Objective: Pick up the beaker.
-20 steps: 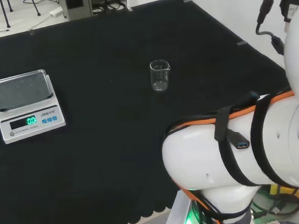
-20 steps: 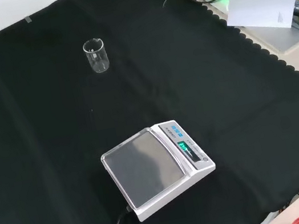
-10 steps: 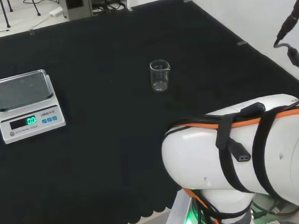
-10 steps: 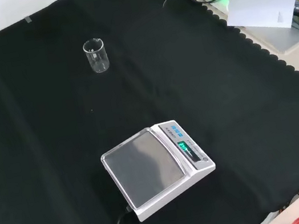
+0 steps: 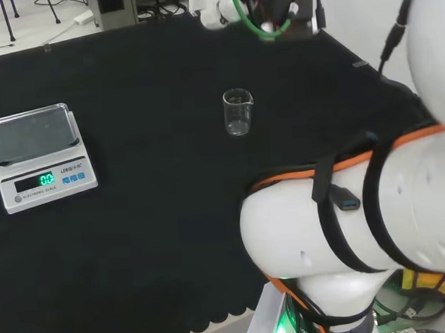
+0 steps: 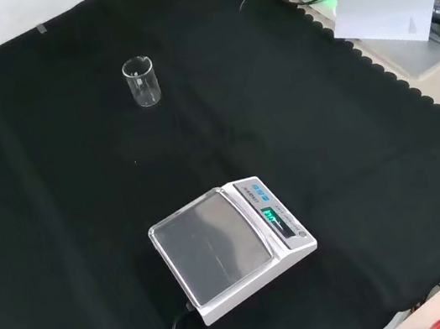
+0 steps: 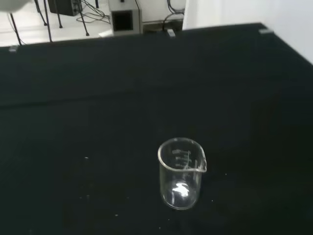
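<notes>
**Beaker pickup: approach stage, no contact yet**

Beaker (image 5: 238, 112) stands upright and seemingly empty on the black cloth (image 6: 329, 154), toward its far edge in the front view, well apart from the scale (image 6: 230, 248). Hand state: empty; whether open or closed, cannot tell. Judged nothing done yet; reach, grasp and lift all remain

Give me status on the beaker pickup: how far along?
Done: nothing yet. The beaker stands upright on the black cloth, apart from the scale, with nothing touching it. In hand: the approach; the wrist view looks down at the beaker from a distance. Part of the hand's end shows at the head view's top, fingers unreadable. Left: reach, grasp, lift.
</notes>
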Motion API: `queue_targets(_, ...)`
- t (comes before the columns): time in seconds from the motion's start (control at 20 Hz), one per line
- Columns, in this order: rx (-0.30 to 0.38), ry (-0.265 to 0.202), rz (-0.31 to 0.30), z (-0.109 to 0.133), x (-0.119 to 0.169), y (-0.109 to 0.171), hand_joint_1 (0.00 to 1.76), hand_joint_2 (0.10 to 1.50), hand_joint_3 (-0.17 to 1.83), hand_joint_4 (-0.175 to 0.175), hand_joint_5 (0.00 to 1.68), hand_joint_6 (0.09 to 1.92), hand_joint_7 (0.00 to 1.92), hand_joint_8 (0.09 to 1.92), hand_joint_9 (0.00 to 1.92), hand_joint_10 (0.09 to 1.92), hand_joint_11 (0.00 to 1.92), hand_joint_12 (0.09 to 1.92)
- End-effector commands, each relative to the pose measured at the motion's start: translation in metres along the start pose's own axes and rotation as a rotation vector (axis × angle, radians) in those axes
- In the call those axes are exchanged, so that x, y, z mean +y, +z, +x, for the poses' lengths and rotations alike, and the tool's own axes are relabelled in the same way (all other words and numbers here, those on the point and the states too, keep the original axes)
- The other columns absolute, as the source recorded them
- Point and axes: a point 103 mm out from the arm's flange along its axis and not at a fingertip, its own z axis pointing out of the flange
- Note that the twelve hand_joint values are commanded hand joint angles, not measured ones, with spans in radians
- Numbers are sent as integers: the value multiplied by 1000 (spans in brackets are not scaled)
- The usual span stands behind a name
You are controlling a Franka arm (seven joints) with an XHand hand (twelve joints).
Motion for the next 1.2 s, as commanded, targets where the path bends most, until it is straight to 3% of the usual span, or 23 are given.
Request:
queue_targets(0.05,38,29,49,-36,32,95,616,729,61,19,131,87,82,661,259,879,0,1596)
queue_targets(0.3,34,10,161,-32,39,132,610,729,57,30,58,87,21,650,213,889,0,1561)
queue_targets(0.5,43,-26,173,-14,38,161,591,724,51,40,5,87,0,564,160,902,0,1538)
queue_targets(0.85,21,-100,252,12,48,192,579,720,47,44,0,87,0,541,142,907,0,1525)
queue_targets(1.2,-3,-87,273,6,75,213,572,717,39,50,0,87,0,423,111,913,0,1503)
